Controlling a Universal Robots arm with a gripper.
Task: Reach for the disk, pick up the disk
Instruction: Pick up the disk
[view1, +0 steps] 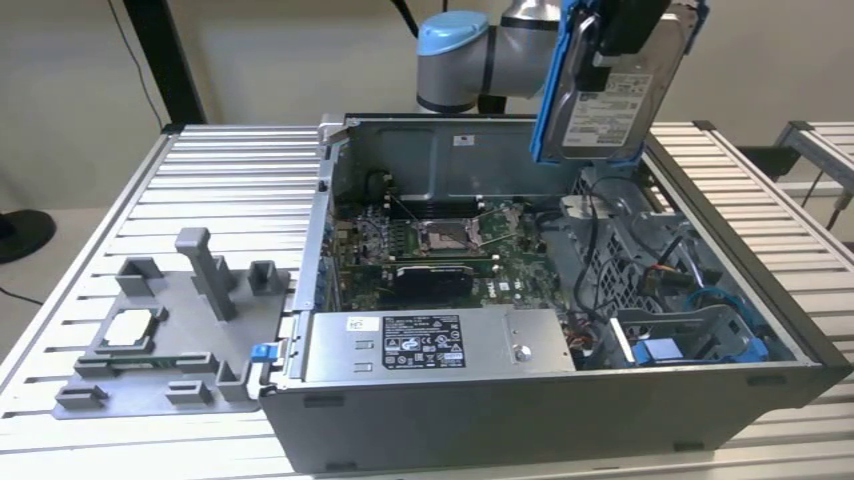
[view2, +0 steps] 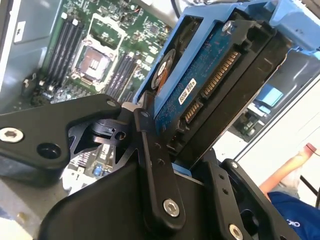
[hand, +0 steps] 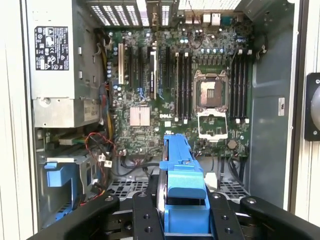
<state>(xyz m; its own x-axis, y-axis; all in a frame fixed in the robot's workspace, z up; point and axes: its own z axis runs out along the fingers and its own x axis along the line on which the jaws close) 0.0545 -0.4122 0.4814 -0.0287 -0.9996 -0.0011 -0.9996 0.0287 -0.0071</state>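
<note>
Blue-framed and silver-grey, the disk (view1: 611, 95) hangs upright in the air above the far right part of the open computer case (view1: 747, 385), clamped between the black fingers (view2: 157, 175) of the gripper (view2: 187, 165). Its label faces the exterior view. Below lie the green motherboard (hand: 165, 75) and, at the near side, the grey power supply box (view1: 427, 345). It seems clear of the case, though the exterior view's angle leaves that uncertain.

The exterior view looks down from in front and above at the open computer case (view1: 561, 300) on the slatted surface (view1: 227, 190), while both wrist views ride close above the case, sharing its green motherboard (hand: 200, 100), the first facing straight down
</note>
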